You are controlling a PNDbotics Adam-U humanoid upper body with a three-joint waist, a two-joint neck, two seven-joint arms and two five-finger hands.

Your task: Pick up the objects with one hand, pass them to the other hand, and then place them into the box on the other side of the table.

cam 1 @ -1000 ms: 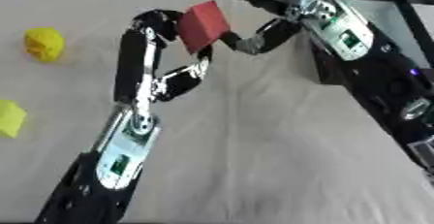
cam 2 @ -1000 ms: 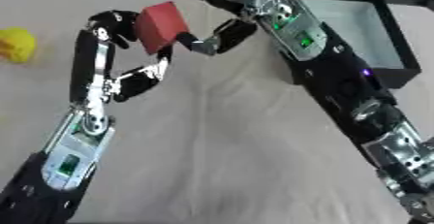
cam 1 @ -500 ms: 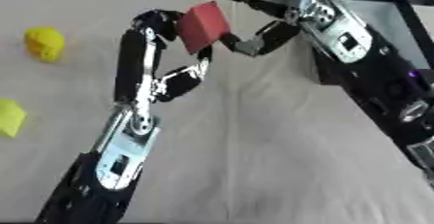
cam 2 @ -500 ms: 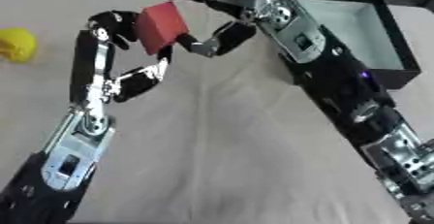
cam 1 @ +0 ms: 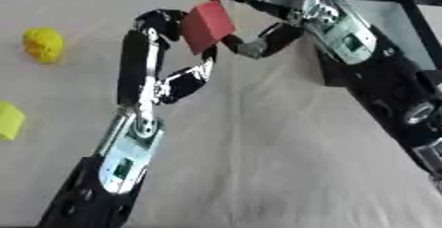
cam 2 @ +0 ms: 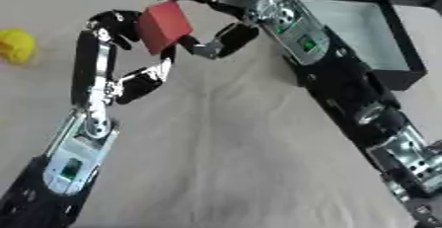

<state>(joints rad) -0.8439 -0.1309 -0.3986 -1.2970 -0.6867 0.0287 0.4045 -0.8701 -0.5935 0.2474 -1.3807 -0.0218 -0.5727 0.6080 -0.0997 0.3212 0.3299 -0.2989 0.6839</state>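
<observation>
Red block (cam 1: 207,26) held aloft between both hands: left hand (cam 1: 160,27) fingers curled round it; right hand (cam 1: 250,24) fingers pinching its opposite side.

Matt red block (cam 1: 207,26), glossy black plastic hands (cam 1: 177,81) with silvery metal parts, smooth matt beige table (cam 1: 259,153), matt black box (cam 2: 406,71), yellow matt lump (cam 1: 43,44)

Looks like a lab or test bench. Plain beige tabletop (cam 1: 259,163) fills the frame, with a black box (cam 2: 393,49) at upper right. Yellow toy-like objects (cam 1: 43,44) at left edge.
</observation>
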